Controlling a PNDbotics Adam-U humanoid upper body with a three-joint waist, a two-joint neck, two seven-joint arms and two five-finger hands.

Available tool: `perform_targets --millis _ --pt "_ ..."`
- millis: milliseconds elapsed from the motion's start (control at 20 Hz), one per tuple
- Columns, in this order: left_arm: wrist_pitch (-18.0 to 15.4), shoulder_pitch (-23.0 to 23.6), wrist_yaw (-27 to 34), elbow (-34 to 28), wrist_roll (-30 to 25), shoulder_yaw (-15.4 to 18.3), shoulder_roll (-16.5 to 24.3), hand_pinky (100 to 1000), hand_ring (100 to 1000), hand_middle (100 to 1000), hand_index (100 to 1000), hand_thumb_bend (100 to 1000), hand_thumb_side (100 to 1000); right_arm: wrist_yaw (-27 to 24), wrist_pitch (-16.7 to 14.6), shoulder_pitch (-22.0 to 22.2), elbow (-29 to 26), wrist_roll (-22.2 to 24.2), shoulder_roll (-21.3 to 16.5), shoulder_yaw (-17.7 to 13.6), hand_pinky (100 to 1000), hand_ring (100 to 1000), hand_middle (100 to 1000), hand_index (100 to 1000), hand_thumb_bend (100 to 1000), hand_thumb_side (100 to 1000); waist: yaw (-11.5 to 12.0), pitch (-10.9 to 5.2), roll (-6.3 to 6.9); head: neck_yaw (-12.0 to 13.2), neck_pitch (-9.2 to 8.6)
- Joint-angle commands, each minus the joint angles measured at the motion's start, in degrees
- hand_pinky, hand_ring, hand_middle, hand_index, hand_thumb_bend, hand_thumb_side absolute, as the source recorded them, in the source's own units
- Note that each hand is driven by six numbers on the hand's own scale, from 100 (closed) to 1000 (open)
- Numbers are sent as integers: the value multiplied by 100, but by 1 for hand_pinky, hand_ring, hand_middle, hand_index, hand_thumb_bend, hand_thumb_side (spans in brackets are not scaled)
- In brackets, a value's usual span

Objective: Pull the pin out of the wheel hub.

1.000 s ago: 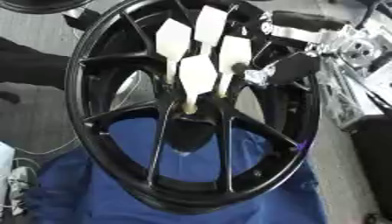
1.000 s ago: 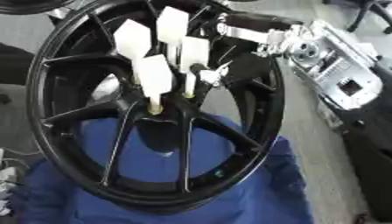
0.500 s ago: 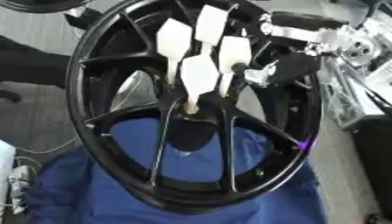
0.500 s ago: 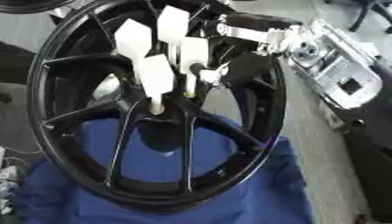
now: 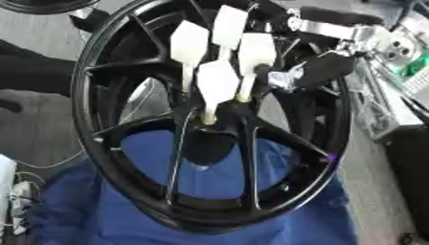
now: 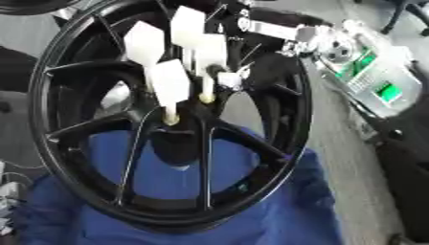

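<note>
**Four pins crowd the hub, and the reaching hand could catch the wrong one**

The black wheel hub (image 5: 209, 139) lies flat on a blue cloth (image 5: 100, 210), its rim filling most of both views. Four pale pins with thick, block-shaped heads stick out of its centre: one at the front (image 5: 216, 86), one to its left (image 5: 188, 48), one above (image 5: 231, 24) and one on the right (image 5: 255, 55). Their stems run down into the bolt holes around the centre bore.

The right hand (image 5: 322, 72) comes in from the upper right, across the rim, and sits just beside the right-hand pin. Something pale shows at its fingertips, but I cannot tell whether the fingers pinch the pin or only touch it. The left hand shows in neither view.

The main risk, as I judge it, is crowding: the block heads nearly overlap, so a pull that is not in line with the stem may knock a neighbouring pin or jam this one in its hole. A sideways tug could also rock the hub on the soft cloth, since nothing visible braces it.

The spokes and the rim's right edge hem in the wrist. Beyond that edge lies the hand's own silver and green body.
</note>
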Motion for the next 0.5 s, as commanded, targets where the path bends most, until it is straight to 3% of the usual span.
perform_targets --millis 50,350,500 --pt "-11 -20 18 -61 -5 74 114 831 757 789 749 979 288 -320 132 -64 -292 -114 -217 -204 756 517 337 556 100 499 -11 -118 39 6 -20" --pt "-30 2 19 -73 27 101 126 832 757 789 748 978 292 -995 220 23 -328 -278 -346 -583 752 500 326 544 100 516 -53 -152 51 11 -30" --pt "-50 28 11 -108 69 134 127 832 756 789 749 977 294 -1470 172 324 -329 -535 -509 -1068 755 497 329 549 100 504 -116 -168 54 30 -46"
